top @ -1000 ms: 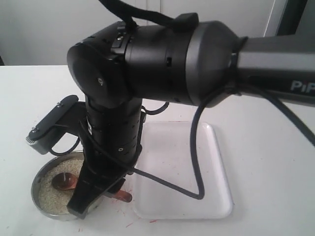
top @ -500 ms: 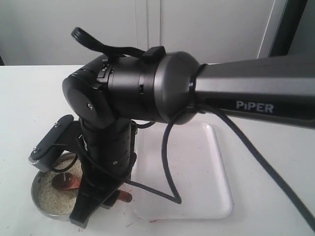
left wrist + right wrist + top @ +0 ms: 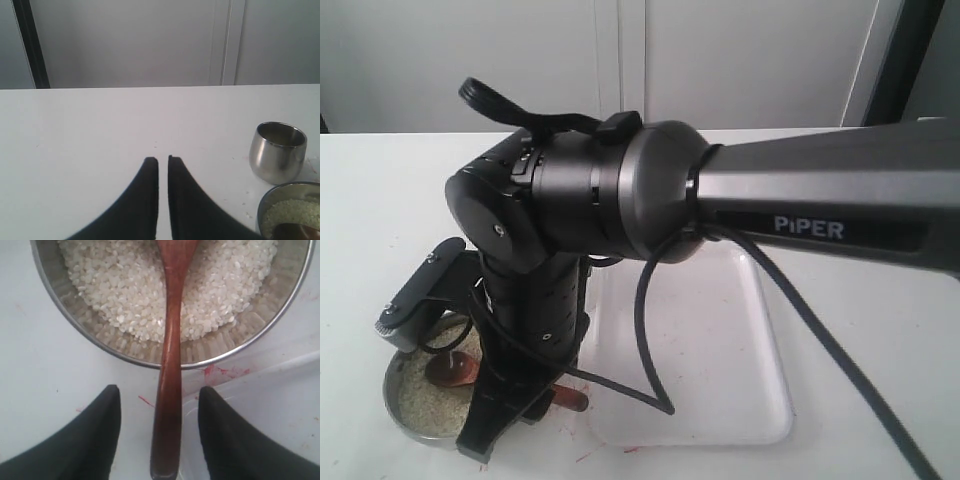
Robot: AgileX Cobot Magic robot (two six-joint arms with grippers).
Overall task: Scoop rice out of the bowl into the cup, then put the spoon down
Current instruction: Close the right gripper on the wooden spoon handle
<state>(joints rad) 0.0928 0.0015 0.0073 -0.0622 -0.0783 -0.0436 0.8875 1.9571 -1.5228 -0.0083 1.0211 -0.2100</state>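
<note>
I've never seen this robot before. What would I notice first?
A big black arm fills the exterior view, bent down over the bowl at lower left. Up close, a red-brown spoon lies across the bowl's rim, head in the rice, between the open jaws of the right gripper.

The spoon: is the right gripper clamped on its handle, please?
No, the spoon lies free between the open jaws of the right gripper.

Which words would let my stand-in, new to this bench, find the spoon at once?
On the white table, find the wide steel bowl of rice beside the translucent tray. The spoon lies across its rim, head in the rice, handle between the open jaws of the right gripper. It alone is reddish-brown wood; the cup is shiny steel.
</note>
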